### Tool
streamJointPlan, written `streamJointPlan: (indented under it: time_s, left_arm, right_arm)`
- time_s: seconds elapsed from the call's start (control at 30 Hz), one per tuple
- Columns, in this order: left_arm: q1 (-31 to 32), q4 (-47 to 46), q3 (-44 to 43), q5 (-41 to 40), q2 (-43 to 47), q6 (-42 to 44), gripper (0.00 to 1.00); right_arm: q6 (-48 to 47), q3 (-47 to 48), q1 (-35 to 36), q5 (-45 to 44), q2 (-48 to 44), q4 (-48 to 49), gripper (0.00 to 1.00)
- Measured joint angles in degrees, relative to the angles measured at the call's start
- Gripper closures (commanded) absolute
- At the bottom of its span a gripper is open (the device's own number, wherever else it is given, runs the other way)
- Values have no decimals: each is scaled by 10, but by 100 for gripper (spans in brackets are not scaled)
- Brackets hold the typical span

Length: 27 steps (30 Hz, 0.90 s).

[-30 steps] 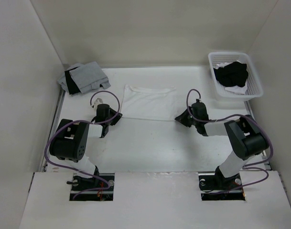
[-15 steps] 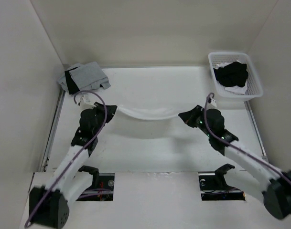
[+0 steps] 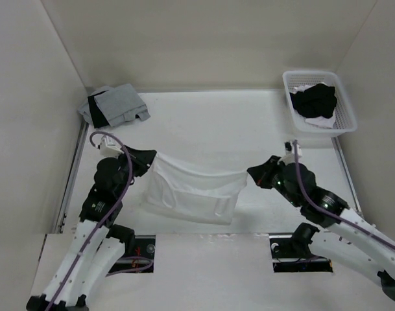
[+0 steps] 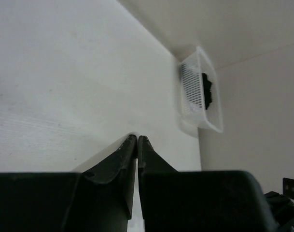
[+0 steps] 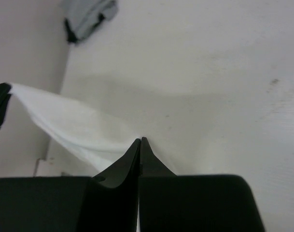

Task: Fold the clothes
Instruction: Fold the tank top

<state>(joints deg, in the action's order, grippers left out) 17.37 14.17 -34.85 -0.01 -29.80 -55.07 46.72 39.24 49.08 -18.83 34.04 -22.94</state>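
One white top (image 3: 194, 191) hangs spread between the two hands above the near half of the table (image 3: 210, 116), its upper edge pulled into a shallow sagging line and the rest of the cloth dropping from it toward the arms' bases; whether its lower edge touches the table cannot be told. At the top's left upper corner the left hand (image 3: 152, 157) is clenched on the cloth. Its own wrist view shows the two fingers pressed together with no gap, and a bit of the white cloth shows at their tips. At the top's right upper corner the right hand (image 3: 252, 173) is likewise clamped on the fabric. In the right wrist view its fingertips meet at a point where the white cloth (image 5: 74, 128) begins, and the cloth stretches away from there to the other hand at the left edge of that view. Well beyond the top's left corner, against the back wall, lies one grey-and-black garment pile (image 3: 116, 103). Well beyond its right corner stands one white plastic basket (image 3: 314, 133), which holds dark clothes (image 3: 316, 100) with a little white showing under them.
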Motion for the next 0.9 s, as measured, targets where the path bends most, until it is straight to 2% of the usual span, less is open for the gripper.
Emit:
streamJointPlan:
  time_s: [0.1, 0.23, 0.37, 0.47, 0.67, 0.9]
  left_arm:
    - [-20, -27, 28, 1, -83, 0, 96]
    - [-45, -116, 36, 4, -264, -1, 96]
    - [-48, -198, -1, 9, -461, -15, 96]
    - [-47, -240, -40, 15, -541, -29, 96]
    - [-51, -313, -53, 32, -543, -46, 95]
    - [-63, -357, 62, 53, -439, -48, 94]
  right_arm:
    - [-17, -18, -74, 31, 92, 34, 99]
    - [-31, -21, -185, 103, 250, 126, 100]
    - [-38, 17, -253, 155, 411, 197, 100]
    - [-40, 54, -283, 182, 482, 227, 100]
    - [-45, 43, -297, 199, 457, 276, 100]
    - [-43, -80, -249, 190, 332, 298, 100]
